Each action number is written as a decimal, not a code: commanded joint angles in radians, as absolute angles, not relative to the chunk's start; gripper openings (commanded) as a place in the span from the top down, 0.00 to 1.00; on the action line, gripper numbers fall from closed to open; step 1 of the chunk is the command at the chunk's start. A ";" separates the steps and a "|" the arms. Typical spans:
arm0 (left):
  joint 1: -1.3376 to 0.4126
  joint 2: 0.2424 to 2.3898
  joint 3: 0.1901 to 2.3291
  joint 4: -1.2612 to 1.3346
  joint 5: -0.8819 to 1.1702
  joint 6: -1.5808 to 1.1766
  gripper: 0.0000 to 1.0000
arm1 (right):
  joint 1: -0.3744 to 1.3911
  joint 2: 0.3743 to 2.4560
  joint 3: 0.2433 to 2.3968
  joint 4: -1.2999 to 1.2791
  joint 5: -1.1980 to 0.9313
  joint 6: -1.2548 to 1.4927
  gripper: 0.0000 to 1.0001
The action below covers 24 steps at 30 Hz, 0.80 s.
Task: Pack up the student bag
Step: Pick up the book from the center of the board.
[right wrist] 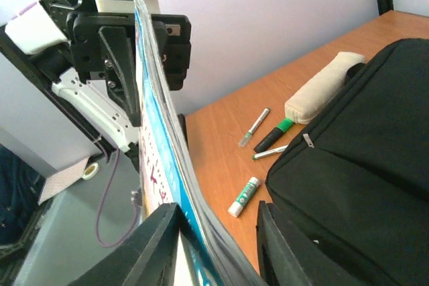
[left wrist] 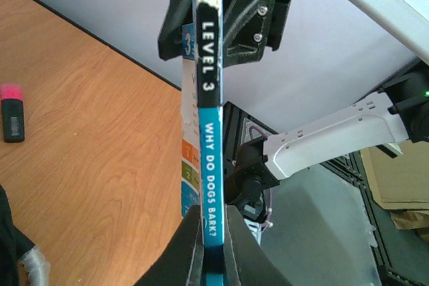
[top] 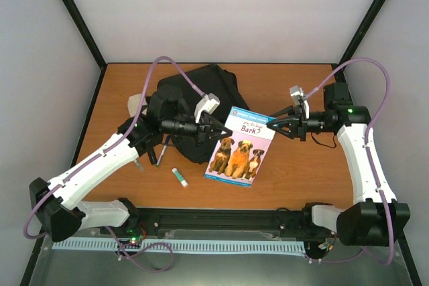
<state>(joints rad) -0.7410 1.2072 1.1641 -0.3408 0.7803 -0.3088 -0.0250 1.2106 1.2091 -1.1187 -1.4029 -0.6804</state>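
Our bag (top: 218,82) lies at the back left, behind the left gripper (top: 216,132), which pinches the book (top: 241,152) by its spine. The right gripper (top: 272,124) straddles the opposite edge, jaws apart. We should close it squarely before moving both together.

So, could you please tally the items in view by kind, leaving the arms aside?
Student bag: 1
Book: 1
Pencil case: 1
Glue stick: 1
Pens and markers: 4 (white pen, green marker, thin pen, pink highlighter)
Total: 8
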 commanded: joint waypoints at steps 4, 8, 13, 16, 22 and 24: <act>-0.721 1.189 1.175 -0.330 0.773 -0.279 0.99 | -0.008 1.176 1.167 -1.159 -1.459 -0.735 0.80; -0.721 1.185 1.166 -0.323 0.725 -0.291 0.99 | -0.008 1.163 1.168 -1.166 -1.466 -0.734 0.95; -0.721 1.203 1.146 -0.314 0.753 -0.284 0.69 | -0.008 1.151 1.204 -1.142 -1.466 -0.692 0.97; -0.721 1.210 1.109 -0.266 0.769 -0.304 0.51 | -0.008 1.160 1.232 -1.132 -1.479 -0.665 0.97; -0.721 1.166 1.017 -0.205 0.772 -0.330 0.50 | -0.008 1.195 1.242 -1.127 -1.519 -0.640 0.97; -0.721 1.158 0.993 -0.183 0.790 -0.341 0.54 | -0.007 1.200 1.246 -1.126 -1.523 -0.639 0.97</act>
<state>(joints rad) -0.7246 1.2007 1.0241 -0.2543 0.7521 -0.3180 -0.0143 1.1839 1.2114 -1.1481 -1.4502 -0.6559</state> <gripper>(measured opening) 0.490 0.055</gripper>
